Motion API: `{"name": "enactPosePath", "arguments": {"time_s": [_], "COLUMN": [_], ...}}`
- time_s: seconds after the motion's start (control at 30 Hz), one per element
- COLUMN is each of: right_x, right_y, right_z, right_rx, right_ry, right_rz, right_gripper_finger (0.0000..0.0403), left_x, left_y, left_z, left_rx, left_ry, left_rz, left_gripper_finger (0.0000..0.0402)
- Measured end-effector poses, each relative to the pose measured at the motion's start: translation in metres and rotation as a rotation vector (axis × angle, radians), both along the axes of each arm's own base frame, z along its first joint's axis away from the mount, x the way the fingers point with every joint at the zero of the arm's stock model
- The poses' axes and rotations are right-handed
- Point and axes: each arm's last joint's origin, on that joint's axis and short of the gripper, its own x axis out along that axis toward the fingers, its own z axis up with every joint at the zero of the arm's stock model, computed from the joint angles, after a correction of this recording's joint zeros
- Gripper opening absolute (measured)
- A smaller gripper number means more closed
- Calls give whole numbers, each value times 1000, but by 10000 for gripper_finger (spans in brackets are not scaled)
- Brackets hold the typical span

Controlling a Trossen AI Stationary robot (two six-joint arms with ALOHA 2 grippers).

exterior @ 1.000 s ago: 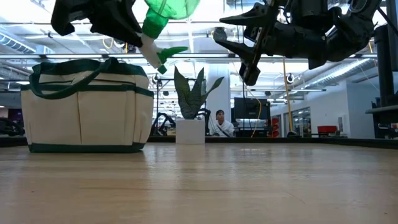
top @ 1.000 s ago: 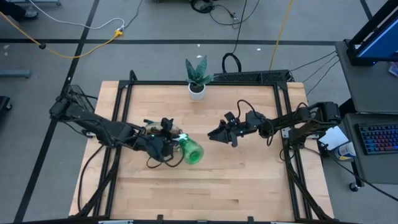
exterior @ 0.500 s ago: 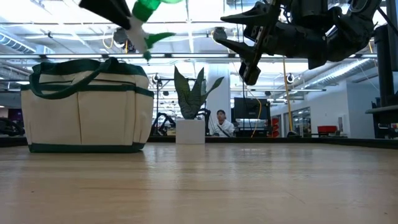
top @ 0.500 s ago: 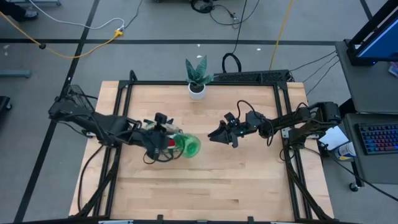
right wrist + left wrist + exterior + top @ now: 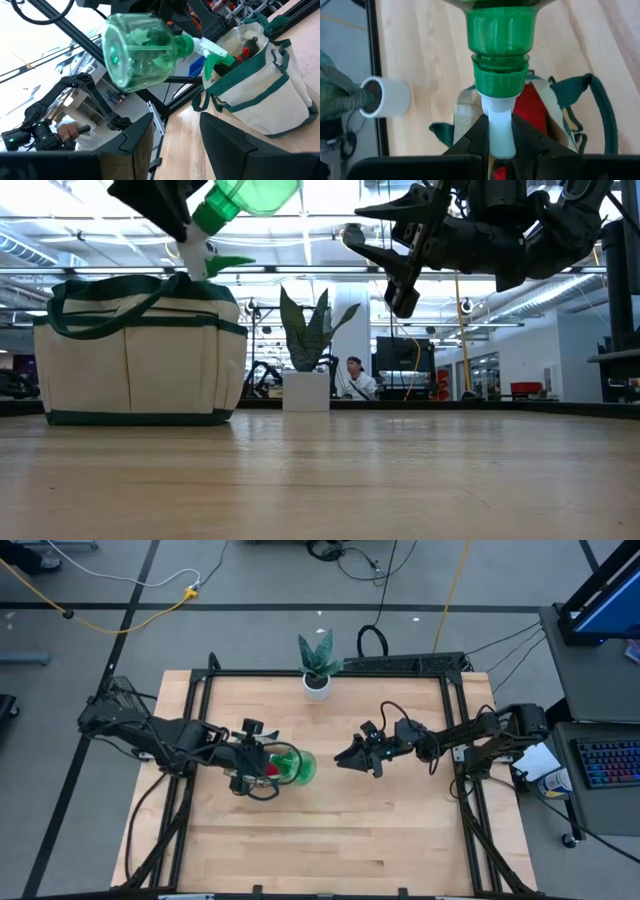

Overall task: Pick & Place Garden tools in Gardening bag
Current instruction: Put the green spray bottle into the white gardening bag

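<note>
Spray bottle (image 5: pixel 240 200) carried over gardening bag (image 5: pixel 140 350), left jaws clamping its white neck, right jaws parted, empty

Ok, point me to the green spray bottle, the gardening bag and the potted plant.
green spray bottle (image 5: pixel 137 52), right wrist view, on its clear green body.
gardening bag (image 5: pixel 130 365), low view, on the cream front panel.
potted plant (image 5: pixel 317 686), high view, on the white pot's rim.
</note>
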Motion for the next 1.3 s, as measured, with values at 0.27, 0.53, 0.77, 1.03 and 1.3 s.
{"name": "enactPosePath", "arguments": {"time_s": [0.27,0.53,0.77,1.03,1.3], "right_x": [0,0,0,0,0], "right_y": [0,0,0,0,0], "right_z": [-2,-3,-3,-3,-3], "right_rx": [1,2,-1,-5,-8], "right_ry": [17,31,30,30,29], "right_rz": [0,0,0,0,0], "right_gripper_finger": [155,155,155,155,155], "left_x": [-12,-22,-30,-42,-47], "left_y": [3,6,8,11,11], "left_z": [-6,-10,-12,-14,-14], "left_rx": [-59,-53,-66,-83,-119], "left_ry": [116,220,277,386,442], "left_rz": [86,144,226,333,380], "left_gripper_finger": [53,53,53,53,53]}}
